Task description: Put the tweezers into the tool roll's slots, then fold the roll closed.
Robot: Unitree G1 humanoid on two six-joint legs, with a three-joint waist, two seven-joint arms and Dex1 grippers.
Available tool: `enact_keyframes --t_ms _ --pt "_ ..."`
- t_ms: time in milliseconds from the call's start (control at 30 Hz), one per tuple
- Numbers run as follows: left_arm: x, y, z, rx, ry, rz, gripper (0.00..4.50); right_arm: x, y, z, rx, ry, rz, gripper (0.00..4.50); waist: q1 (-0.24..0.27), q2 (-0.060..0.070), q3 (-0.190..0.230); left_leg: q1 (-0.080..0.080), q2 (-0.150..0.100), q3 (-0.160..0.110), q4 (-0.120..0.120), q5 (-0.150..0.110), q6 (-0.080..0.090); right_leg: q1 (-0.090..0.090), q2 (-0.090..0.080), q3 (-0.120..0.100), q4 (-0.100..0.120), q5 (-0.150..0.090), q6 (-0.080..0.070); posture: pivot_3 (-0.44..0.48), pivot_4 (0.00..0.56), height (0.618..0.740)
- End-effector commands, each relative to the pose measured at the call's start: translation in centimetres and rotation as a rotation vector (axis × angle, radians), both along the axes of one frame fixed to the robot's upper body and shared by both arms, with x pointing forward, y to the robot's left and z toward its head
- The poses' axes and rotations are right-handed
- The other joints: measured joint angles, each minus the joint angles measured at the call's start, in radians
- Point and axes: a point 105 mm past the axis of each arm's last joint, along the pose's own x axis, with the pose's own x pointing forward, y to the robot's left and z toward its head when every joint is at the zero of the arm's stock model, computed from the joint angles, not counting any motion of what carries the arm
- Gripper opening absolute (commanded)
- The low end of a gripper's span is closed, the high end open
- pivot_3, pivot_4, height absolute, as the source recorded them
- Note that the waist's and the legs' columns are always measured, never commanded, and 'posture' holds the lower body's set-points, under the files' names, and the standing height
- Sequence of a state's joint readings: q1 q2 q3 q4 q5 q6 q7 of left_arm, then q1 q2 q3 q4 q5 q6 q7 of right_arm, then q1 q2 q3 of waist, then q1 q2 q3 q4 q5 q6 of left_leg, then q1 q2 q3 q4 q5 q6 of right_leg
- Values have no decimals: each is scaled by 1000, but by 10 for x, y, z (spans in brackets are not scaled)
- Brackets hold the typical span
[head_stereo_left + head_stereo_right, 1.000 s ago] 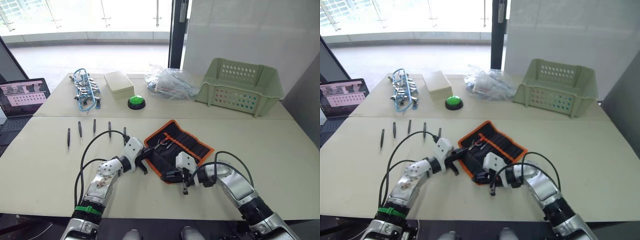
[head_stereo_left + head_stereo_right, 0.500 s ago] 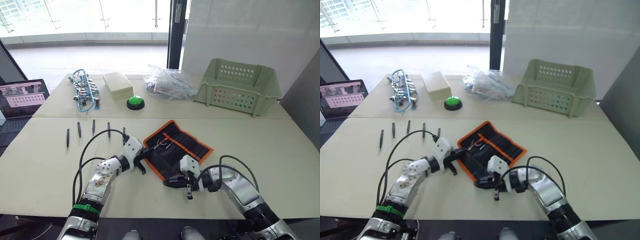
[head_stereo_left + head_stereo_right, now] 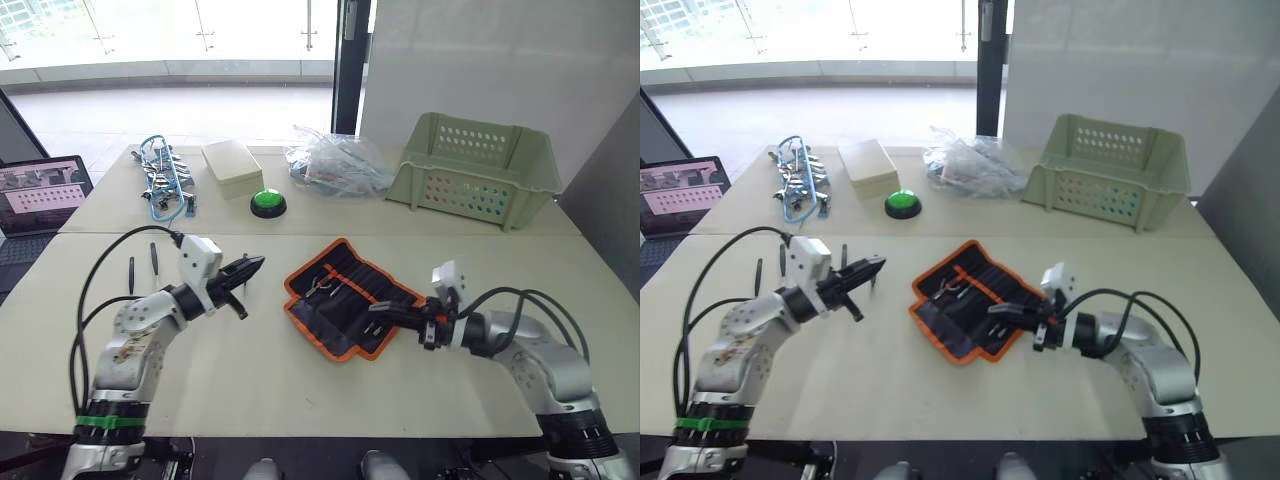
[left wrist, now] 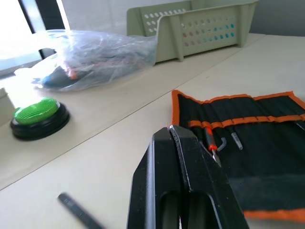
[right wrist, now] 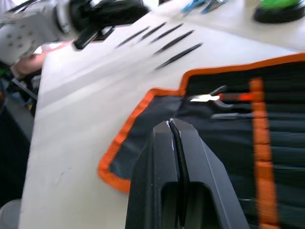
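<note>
Beige tabletops [image 3: 300,380] are seen from the head view, with bright windows behind. The tool roll [image 3: 352,298] lies unrolled near the middle, its long axis running diagonally from the far left toward the near right. The tweezers [image 3: 131,274] lie on the table to the left of it, well apart from the roll and partly hidden by the left arm; their long axes point away from the robot. The left gripper [image 3: 247,268] is held above the table between tweezers and roll, its fingers pressed together on nothing. The right gripper [image 3: 378,311] hovers over the roll's near right part, likewise pressed together and empty.

From the left wrist view, the roll's orange edging and slots are seen ahead of the shut fingers, with one tweezer [image 4: 78,213] lying just below.

From the right wrist view, the tweezers [image 5: 164,45] are seen in a row beyond the roll's corner.

No tweezer appears to be slotted yet. For the pick-up, the fingers are best opened first, lowered across a tweezer's middle, square to its long axis, and closed gently.
</note>
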State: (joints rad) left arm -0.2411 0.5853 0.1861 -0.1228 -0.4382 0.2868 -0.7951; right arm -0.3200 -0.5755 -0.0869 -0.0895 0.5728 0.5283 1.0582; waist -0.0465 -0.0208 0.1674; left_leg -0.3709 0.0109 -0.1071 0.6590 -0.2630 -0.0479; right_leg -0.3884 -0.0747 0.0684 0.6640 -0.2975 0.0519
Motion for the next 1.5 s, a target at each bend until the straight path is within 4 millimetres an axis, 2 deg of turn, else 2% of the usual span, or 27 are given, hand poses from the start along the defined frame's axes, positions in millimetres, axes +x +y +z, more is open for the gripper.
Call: enact_keyframes --t_ms 33,133,167,267,367,433,567,767,1000,1067,1267,1400,1500 --pt "-20 13 15 19 -16 5 35 10 -19 3 -54 -32 -12 0 4 0 1 0 0 0 0 0 0 0 0 0 0 0 0 0 150 740" --pt "-38 26 14 49 8 44 35 23 -36 0 -68 0 -48 0 3 0 3 -1 -1 1 0 0 0 0 -1 0 -1 0 0 0 150 740" --pt "-47 34 12 36 22 76 580 28 -42 5 -46 -9 -41 557 3 0 4 0 -1 1 0 0 0 0 -1 0 -1 0 0 0 150 740" --pt "-66 54 8 17 45 178 1514 35 -59 7 -70 -49 -39 1510 0 2 6 0 1 2 0 0 0 0 -1 0 -1 0 0 0 150 740" --pt "-84 85 4 -15 49 359 2494 38 -69 11 -92 -93 -16 2524 2 3 7 0 1 2 0 0 0 0 0 0 -2 0 0 0 150 740" --pt "-96 103 -1 -43 54 474 3156 38 -67 15 -108 -111 37 3206 1 3 8 0 1 2 0 0 0 0 -1 0 -2 0 0 0 150 740" --pt "-114 130 -17 -75 78 654 4475 37 -50 27 -111 -140 156 4496 1 3 8 0 1 3 0 0 0 0 -1 1 -2 0 -1 0 150 740" --pt "-145 171 -42 -119 106 985 4475 20 -16 42 -90 -112 337 4496 3 3 8 0 1 3 0 0 0 0 -1 0 -2 0 -1 0 150 740" --pt "-158 187 -61 -119 151 1091 4475 14 -11 37 -108 -105 316 4496 13 2 8 -1 1 3 0 0 -1 0 -2 0 -4 0 -1 0 150 740" --pt "-158 191 -60 -141 148 1103 4475 12 -12 37 -108 -107 306 4496 11 1 8 -1 1 3 0 0 -1 0 -1 0 -4 0 -1 0 150 740" --pt "-132 194 -49 -172 99 1090 4475 8 -17 40 -98 -112 257 4496 9 1 8 0 1 3 0 0 -1 0 -1 0 -2 0 -1 0 150 740" --pt "-104 188 -40 -177 95 1046 4475 -1 -21 40 -103 -114 237 4496 12 1 8 -1 0 3 0 0 -1 0 -2 0 -3 1 -1 0 150 740" --pt "-84 182 -39 -114 101 1023 4475 -6 -23 43 -95 -120 214 4496 11 1 8 -1 0 2 0 0 -1 0 -1 0 -2 1 -1 0 150 740"
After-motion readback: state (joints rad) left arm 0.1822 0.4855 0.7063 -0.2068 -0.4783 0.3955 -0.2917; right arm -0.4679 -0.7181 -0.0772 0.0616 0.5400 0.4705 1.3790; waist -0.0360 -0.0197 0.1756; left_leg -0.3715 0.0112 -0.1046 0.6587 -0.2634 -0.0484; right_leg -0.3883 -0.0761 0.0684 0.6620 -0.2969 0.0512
